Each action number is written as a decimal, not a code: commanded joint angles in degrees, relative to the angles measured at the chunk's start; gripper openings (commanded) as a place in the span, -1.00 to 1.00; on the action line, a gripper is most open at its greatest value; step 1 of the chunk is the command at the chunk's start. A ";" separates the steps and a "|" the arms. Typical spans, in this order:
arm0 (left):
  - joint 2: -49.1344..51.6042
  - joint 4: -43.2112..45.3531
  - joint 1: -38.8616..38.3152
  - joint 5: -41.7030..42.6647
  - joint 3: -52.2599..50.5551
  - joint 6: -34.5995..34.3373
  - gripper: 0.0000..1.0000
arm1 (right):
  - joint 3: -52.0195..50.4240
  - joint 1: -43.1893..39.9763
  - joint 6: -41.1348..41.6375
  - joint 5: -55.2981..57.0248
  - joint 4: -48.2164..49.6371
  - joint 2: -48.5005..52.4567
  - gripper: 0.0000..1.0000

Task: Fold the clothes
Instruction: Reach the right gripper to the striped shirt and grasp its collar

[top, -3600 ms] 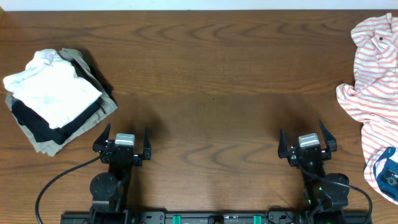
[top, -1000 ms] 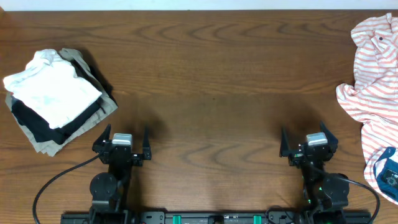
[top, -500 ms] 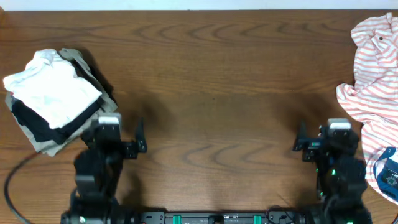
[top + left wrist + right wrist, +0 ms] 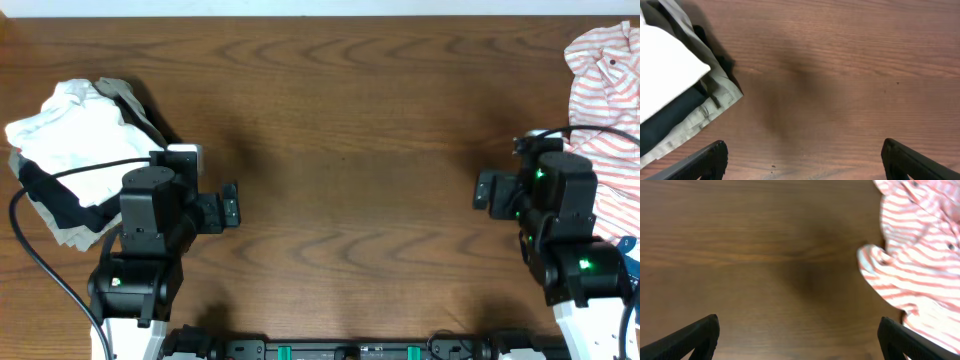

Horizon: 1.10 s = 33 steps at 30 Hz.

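Observation:
The clothes, a crumpled white shirt with orange-red stripes (image 4: 605, 90), lie at the table's right edge. The right wrist view has the shirt (image 4: 925, 255) at its upper right. My right gripper (image 4: 799, 337) hangs open over bare wood just left of the shirt, its right fingertip (image 4: 900, 335) close to the cloth's edge. In the overhead view the right gripper (image 4: 535, 185) covers part of the shirt's lower half. My left gripper (image 4: 801, 160) is open and empty above bare wood. Seen from overhead, the left gripper (image 4: 170, 195) sits beside the pile at the left.
A stack of folded garments (image 4: 80, 155), white on top of black and khaki, lies at the table's left. Its khaki corner (image 4: 715, 95) shows in the left wrist view. A cable (image 4: 40, 270) loops by the left arm. Brown wood (image 4: 350, 150) spans the middle.
Both arms have come away from the table's front edge, the right one also outward. The left now stands by the folded stack, the right by the striped shirt. Both grippers stayed open.

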 commanded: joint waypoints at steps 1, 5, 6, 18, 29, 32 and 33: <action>-0.07 0.24 -0.02 1.14 1.55 -0.72 0.96 | 1.25 -5.64 5.09 3.85 -1.73 2.62 0.98; -0.07 0.26 -0.02 1.11 1.55 -0.72 0.96 | 1.25 -19.93 5.53 3.82 -1.99 8.98 0.98; -0.07 0.24 -0.02 1.11 1.55 -0.72 0.96 | 1.25 -23.32 5.53 3.80 -1.53 10.51 0.98; -0.07 0.15 -0.02 1.14 1.55 -0.72 0.96 | 1.22 -43.76 3.80 3.39 2.36 29.59 0.86; -0.04 -0.44 -0.02 1.14 1.55 -0.72 0.96 | 1.22 -46.23 3.82 3.17 3.82 40.68 0.56; -0.07 -0.44 -0.02 1.14 1.55 -0.72 0.96 | 1.16 -46.23 3.82 3.26 4.00 42.69 0.49; -0.04 -0.44 -0.02 1.14 1.55 -0.72 0.96 | 1.16 -46.23 3.80 3.48 4.00 43.45 0.47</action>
